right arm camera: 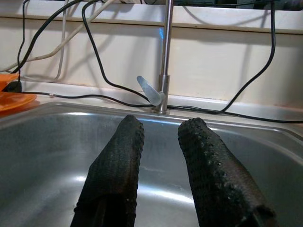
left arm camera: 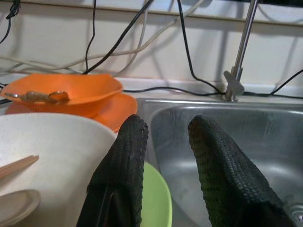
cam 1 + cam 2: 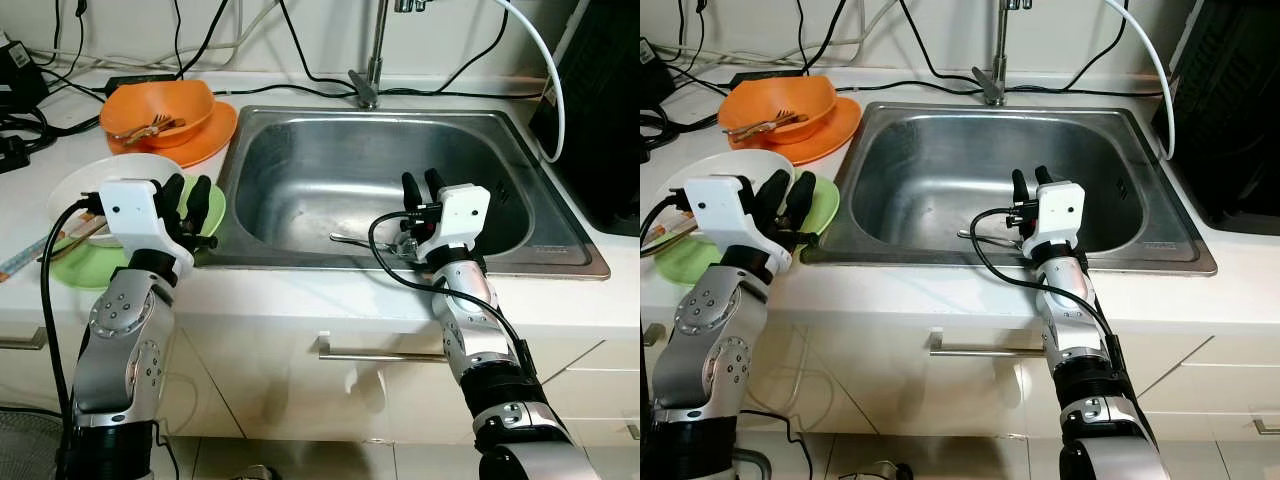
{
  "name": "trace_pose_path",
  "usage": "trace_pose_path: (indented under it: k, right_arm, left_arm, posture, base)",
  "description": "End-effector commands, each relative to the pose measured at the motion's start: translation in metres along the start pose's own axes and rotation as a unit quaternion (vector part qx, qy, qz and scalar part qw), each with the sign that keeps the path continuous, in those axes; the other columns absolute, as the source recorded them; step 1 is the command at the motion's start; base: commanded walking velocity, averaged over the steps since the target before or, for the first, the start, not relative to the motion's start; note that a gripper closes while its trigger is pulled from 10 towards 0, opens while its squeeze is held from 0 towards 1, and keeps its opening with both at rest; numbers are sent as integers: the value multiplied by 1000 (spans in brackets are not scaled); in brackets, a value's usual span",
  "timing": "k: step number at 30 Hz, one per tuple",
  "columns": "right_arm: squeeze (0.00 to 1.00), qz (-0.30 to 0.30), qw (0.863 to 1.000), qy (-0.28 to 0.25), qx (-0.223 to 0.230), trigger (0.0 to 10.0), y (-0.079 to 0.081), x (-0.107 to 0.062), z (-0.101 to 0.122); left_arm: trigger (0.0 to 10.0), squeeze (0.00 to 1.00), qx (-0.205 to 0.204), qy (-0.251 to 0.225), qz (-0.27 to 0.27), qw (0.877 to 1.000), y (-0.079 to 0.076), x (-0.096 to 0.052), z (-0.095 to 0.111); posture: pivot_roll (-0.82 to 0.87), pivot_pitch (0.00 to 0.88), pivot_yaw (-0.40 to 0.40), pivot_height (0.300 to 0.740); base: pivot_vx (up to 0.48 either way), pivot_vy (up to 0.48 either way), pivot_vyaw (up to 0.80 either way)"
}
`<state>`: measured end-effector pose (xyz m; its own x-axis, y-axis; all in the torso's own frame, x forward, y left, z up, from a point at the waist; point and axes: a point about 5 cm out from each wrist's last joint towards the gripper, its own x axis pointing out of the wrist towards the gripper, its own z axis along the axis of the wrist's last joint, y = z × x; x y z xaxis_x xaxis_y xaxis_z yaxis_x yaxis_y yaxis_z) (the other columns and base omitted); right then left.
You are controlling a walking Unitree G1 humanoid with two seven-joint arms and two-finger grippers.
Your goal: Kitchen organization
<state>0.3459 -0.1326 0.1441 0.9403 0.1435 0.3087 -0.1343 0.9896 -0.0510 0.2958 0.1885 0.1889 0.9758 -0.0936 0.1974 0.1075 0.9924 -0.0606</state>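
Left eye view looks down on a white surface [image 3: 300, 300] with a big metal sink [image 3: 300, 180] set into it. Below the surface are white cupboard doors with a long metal handle [image 3: 380, 354]. A tall metal tap [image 3: 372, 60] stands behind the sink, and black cables [image 3: 420, 92] run along the wall there. A large black box [image 3: 600, 110] stands at the right side of the surface.

To the left of the sink lies an orange plate [image 3: 205, 140] with an orange bowl [image 3: 160, 108] on it. Some cutlery rests inside that bowl. Nearer the robot is a white bowl [image 3: 110, 180], sitting on a green plate [image 3: 85, 265] that touches the sink's left edge. In the left wrist view a wooden stick and a pale spoon [image 2: 16, 205] lie in the white bowl.

The left end effector [image 3: 190, 205] hangs just over the green plate, beside the white bowl, close to the sink's left rim. Its two black fingers [image 2: 123, 175] are spread a little, with nothing between them.

The right end effector [image 3: 423, 190] hangs over the front part of the sink, pointing toward the tap. Its fingers [image 1: 113, 175] are also spread a little, and they hold nothing.

A small metal fork or spoon [image 3: 350, 239] lies on the sink floor, just beside the right end effector.
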Motion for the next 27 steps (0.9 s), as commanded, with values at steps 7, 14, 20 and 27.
trace_pose_path:
  k: [7, 14, 20, 27]
  right_arm:
    - [0, -12, 1000, 26, 10, 10000, -4, -6, -11]
    - [0, -15, 999, 29, 12, 10000, -4, -6, -13]
    - [0, -15, 999, 30, 13, 10000, -3, -6, -13]
    - [0, -12, 999, 32, 13, 10000, -3, -6, -13]
  left_arm:
    - [10000, 0, 19, -54, -31, 998, -13, 9, 28]
    - [10000, 0, 49, -46, -5, 998, 2, 3, 28]
    - [10000, 0, 53, -38, 13, 998, 7, -1, 24]
    - [10000, 0, 51, -23, 47, 997, 14, -10, 14]
  posture:
    - [189, 31, 59, 740]
    - [198, 40, 60, 740]
    - [203, 43, 61, 740]
    - [207, 46, 56, 740]
  base:
    - [0, 0, 0]
    - [0, 0, 0]
    - [0, 0, 0]
    - [0, 0, 0]
